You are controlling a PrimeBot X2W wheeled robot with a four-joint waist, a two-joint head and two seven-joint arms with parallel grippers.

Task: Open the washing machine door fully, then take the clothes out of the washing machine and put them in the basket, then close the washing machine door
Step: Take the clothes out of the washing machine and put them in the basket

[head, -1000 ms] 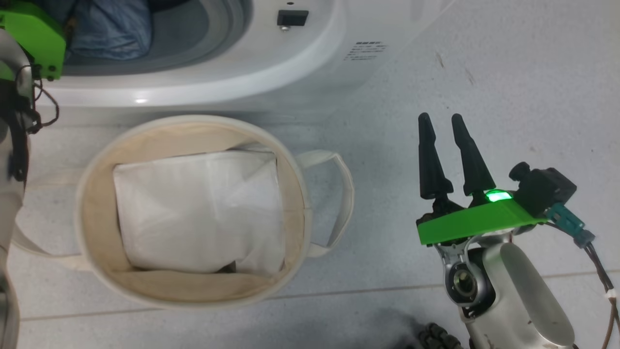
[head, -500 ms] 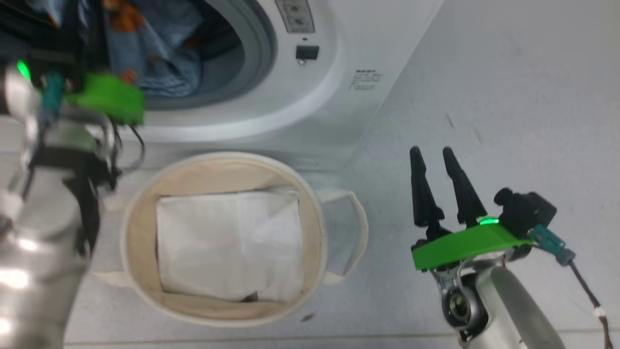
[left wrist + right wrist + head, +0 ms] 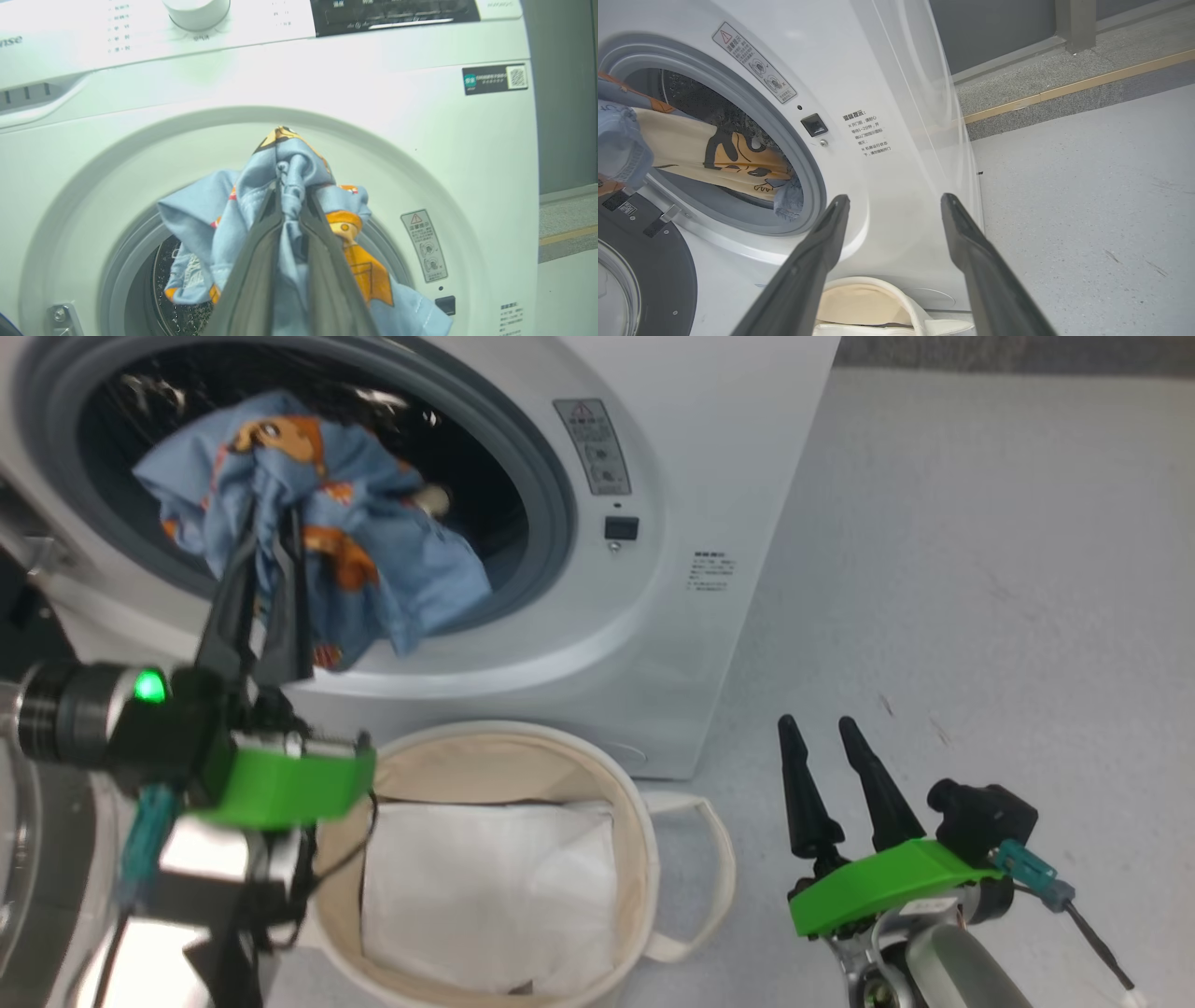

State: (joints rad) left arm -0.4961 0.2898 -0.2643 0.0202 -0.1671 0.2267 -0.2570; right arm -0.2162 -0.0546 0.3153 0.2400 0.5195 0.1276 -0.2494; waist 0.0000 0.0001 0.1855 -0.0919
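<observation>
You have the washing machine [image 3: 672,644] across the top of the head view, a white front-loader standing on the pale floor [image 3: 980,569]. Its door [image 3: 654,280] is swung open to the robot's left; the right wrist view shows the black ring low in the left corner, clear of the drum mouth. The grey drum seal [image 3: 551,513] is partly exposed.

The basket [image 3: 504,733] sits on the floor just in front of the machine, below the drum opening, with one loop handle pointing toward the right arm. A white plastic-wrapped packet [image 3: 485,887] lies flat inside it.

The clothes [image 3: 411,560], light blue with orange and brown cartoon prints, hang bunched in the drum mouth, and a fold spills over the lower lip of the seal.

Your left tool [image 3: 269,523] is clamped on a gathered fold of that fabric, fingers pointing up at the opening; the left wrist view shows cloth pinched between the two tips. Your right tool [image 3: 817,723] stands spread apart and empty above the floor, to the right of the basket.
</observation>
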